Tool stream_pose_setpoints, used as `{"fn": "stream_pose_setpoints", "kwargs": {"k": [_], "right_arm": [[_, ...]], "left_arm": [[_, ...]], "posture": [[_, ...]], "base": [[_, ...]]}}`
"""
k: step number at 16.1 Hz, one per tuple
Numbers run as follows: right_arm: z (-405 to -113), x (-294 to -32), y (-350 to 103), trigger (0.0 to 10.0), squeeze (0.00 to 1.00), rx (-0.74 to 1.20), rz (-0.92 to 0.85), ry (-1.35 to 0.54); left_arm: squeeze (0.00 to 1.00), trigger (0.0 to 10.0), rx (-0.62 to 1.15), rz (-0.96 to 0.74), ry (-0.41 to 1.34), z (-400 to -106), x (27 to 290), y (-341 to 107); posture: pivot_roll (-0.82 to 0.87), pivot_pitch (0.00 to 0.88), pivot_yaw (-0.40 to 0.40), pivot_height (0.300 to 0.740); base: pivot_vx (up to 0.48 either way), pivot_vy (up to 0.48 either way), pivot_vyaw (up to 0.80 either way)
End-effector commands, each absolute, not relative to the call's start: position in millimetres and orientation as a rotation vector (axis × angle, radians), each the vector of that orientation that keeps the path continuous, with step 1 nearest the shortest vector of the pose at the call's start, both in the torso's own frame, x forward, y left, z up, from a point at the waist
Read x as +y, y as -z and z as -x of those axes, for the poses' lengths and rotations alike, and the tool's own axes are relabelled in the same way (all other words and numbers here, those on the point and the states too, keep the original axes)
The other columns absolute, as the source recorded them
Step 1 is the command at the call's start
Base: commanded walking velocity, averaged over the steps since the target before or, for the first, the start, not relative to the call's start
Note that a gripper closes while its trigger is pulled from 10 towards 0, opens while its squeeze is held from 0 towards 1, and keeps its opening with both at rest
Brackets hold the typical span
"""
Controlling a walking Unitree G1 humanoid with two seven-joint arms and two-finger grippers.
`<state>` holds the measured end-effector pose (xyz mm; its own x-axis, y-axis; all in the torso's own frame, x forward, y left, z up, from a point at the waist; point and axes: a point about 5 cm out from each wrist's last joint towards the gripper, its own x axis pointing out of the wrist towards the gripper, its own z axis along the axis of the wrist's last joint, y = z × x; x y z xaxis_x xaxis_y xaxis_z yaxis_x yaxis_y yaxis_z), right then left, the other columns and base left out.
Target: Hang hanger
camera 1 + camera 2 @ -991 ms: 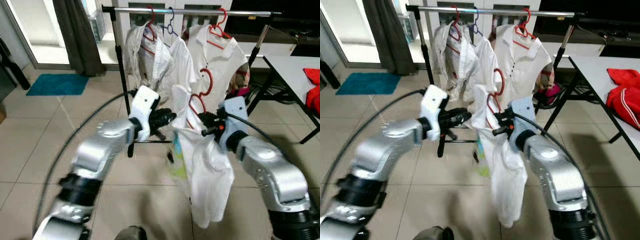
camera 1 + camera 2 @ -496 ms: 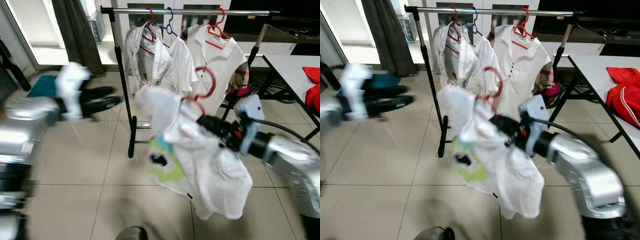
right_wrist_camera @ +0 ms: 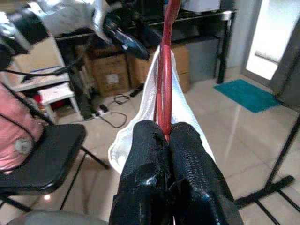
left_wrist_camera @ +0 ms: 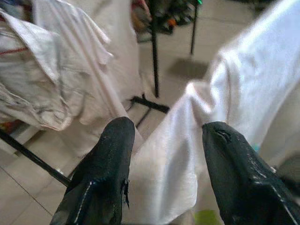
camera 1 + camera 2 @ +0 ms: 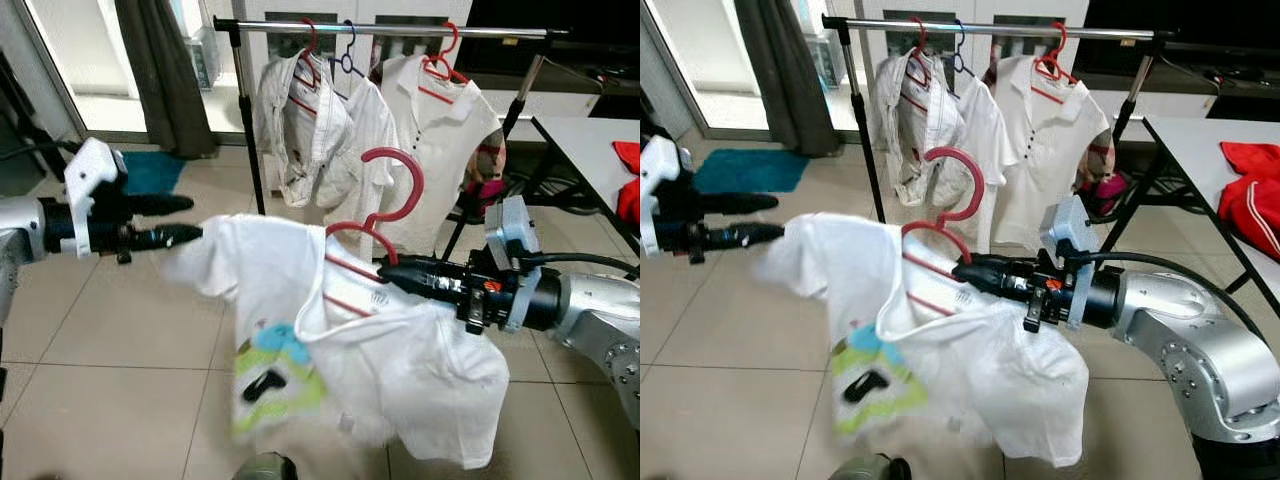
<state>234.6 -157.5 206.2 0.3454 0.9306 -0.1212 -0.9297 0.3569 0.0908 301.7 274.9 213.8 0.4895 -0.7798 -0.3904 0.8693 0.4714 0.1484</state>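
1. The right gripper (image 5: 395, 272) is clamped on the red hanger (image 5: 385, 205), its two black fingers (image 3: 164, 154) pressed together around the plastic just below the hook. It holds the hanger out in front of the robot, at the near side of the clothes rack (image 5: 390, 28).
2. A white shirt (image 5: 400, 360) is draped on that hanger. Its body sags below the right arm, and one sleeve spreads out to the left.
3. The left gripper (image 5: 185, 218) reaches in from the left with its fingers (image 4: 101, 183) spread wide and nothing between them. The sleeve edge lies just beyond its tips.
4. The hanger looks like thick, stiff plastic, light in itself. The shirt is soft and loose, so its hanging cloth will probably swing and pull the hanger askew. The neck under the hook is the sound place to hold, since it leaves the hook free to catch the bar.
5. The rack stands at the far side, with other white garments (image 5: 440, 130) already on red and blue hangers. There appears to be a gap along the bar between them.
6. A tabletop (image 5: 1210, 160) at the far right carries a red garment (image 5: 1250, 190).
7. The hanger is not yet on the bar.
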Motion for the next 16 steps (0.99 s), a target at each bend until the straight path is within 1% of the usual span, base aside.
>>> {"fn": "stream_pose_setpoints", "kwargs": {"k": [1,2,3,4,5,7,8,9,10,16], "right_arm": [[-231,-159,-217,10.0,0.0,0.119,0.006,-1.237],[-229,-160,-217,10.0,0.0,0.124,0.007,-1.248],[-229,-161,-217,10.0,0.0,0.125,0.008,-1.249],[-229,-162,-217,10.0,0.0,0.128,0.009,-1.248],[-229,-161,-218,10.0,0.0,0.129,0.002,-1.26],[-227,-159,-218,10.0,0.0,0.131,0.004,-1.282],[-227,-158,-217,10.0,0.0,0.135,0.009,-1.286],[-227,-158,-217,10.0,0.0,0.135,0.01,-1.286],[-227,-159,-217,10.0,0.0,0.135,0.009,-1.288],[-226,-159,-214,10.0,0.0,0.138,0.008,-1.294]], "left_arm": [[0.0,10.0,0.312,-0.381,1.056,-300,276,-212],[0.0,10.0,0.343,-0.357,1.121,-296,273,-210],[0.0,10.0,0.36,-0.347,1.144,-294,273,-209],[0.0,10.0,0.417,-0.368,1.18,-290,274,-203],[0.0,10.0,0.405,-0.403,1.158,-294,276,-199],[0.0,10.0,0.39,-0.405,1.151,-297,276,-198],[0.0,4.5,0.373,-0.396,1.16,-299,274,-199],[0.0,4.5,0.366,-0.395,1.159,-299,273,-199],[0.0,0.0,0.365,-0.387,1.158,-300,273,-199],[0.0,0.0,0.367,-0.378,1.171,-300,273,-189]], "posture": [[0.05,0.0,0.033,0.74],[0.05,0.0,0.038,0.74],[0.05,0.0,0.038,0.74],[0.05,0.0,0.039,0.74],[0.05,0.0,0.039,0.74],[0.05,0.0,0.041,0.74],[0.05,0.0,0.041,0.74],[0.05,0.0,0.042,0.74],[0.05,0.0,0.043,0.74],[0.05,0.0,0.045,0.74]], "base": [[0.0,0.0,0.0],[0.0,0.0,0.0],[0.0,0.0,0.0],[0.0,0.0,0.0],[0.0,0.0,0.0],[0.0,0.0,0.0],[0.0,0.0,0.0],[0.0,0.0,0.0],[0.0,0.0,0.0],[0.0,0.0,0.0]]}}
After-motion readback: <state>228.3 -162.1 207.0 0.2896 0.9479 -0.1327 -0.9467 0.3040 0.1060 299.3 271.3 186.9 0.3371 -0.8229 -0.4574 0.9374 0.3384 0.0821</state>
